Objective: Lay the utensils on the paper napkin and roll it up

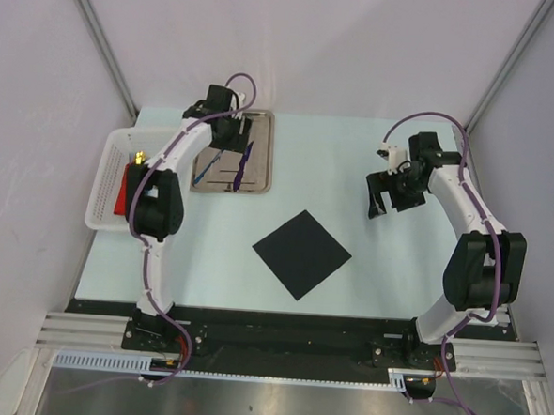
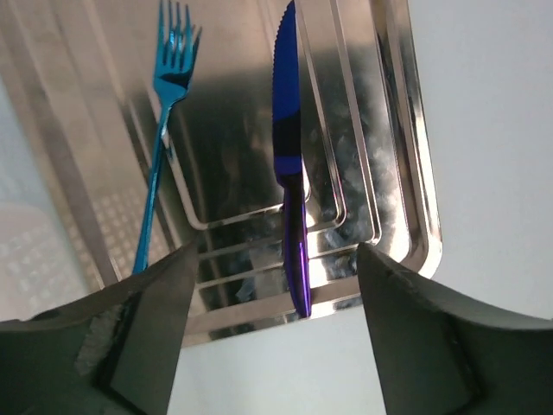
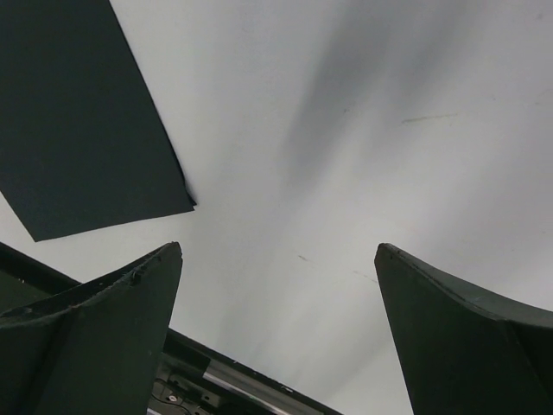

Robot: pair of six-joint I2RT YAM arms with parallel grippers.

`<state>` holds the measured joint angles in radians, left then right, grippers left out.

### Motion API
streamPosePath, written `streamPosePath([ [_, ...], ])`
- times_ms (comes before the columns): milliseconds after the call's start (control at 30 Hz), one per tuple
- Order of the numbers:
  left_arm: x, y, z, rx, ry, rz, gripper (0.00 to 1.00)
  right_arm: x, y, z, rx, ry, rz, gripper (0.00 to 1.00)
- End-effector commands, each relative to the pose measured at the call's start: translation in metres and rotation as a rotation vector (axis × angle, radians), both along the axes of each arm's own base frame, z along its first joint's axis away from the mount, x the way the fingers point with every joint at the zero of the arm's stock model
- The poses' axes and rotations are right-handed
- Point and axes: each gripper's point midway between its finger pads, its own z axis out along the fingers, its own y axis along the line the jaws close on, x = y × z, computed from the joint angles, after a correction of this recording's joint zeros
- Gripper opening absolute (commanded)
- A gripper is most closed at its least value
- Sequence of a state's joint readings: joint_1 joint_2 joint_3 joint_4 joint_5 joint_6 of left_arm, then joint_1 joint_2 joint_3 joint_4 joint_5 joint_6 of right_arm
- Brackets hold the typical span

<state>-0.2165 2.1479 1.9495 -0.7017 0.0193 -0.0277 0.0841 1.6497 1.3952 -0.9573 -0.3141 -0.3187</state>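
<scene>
Found left end effector (image 2: 276, 251) open, jaws wide apart, gripping nothing, held over one end of the steel tray (image 2: 384, 173) at the far left of the worktop (image 1: 395, 271). Noted purple knife (image 2: 288, 130) lying in that tray, handle end in line with the gap between the jaws, touched by neither finger. Noted blue fork (image 2: 175, 60) in the same tray, left of the knife in the wrist view, the two apart. Located black paper napkin (image 1: 301, 253) flat on the worktop near centre, turned corner-on, well apart from the tray. Found right end effector (image 3: 278, 251) likewise open and empty, over bare worktop near one napkin corner. Recorded white basket (image 1: 104, 192) just left of the tray, red piece (image 1: 121, 198) inside.
</scene>
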Motion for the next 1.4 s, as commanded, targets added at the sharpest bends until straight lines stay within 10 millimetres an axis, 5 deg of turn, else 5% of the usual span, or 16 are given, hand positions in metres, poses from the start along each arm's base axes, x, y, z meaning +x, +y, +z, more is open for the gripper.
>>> streamPosePath([
  [0,0.014,-0.012,-0.005,-0.016,-0.007,0.025,0.76,0.003,-0.011,0.012,-0.021,-0.047,-0.012,1.0],
  [267,0.017,-0.011,-0.049,0.014,0.059,0.069,0.54,0.007,-0.022,0.01,-0.029,-0.041,-0.032,1.0],
  [800,0.02,-0.014,-0.097,0.051,0.13,0.077,0.47,0.011,-0.031,0.009,-0.031,-0.036,-0.043,1.0],
  [1367,-0.009,-0.031,-0.101,-0.054,0.247,0.078,0.32,0.016,-0.044,0.014,-0.04,-0.053,-0.063,1.0],
])
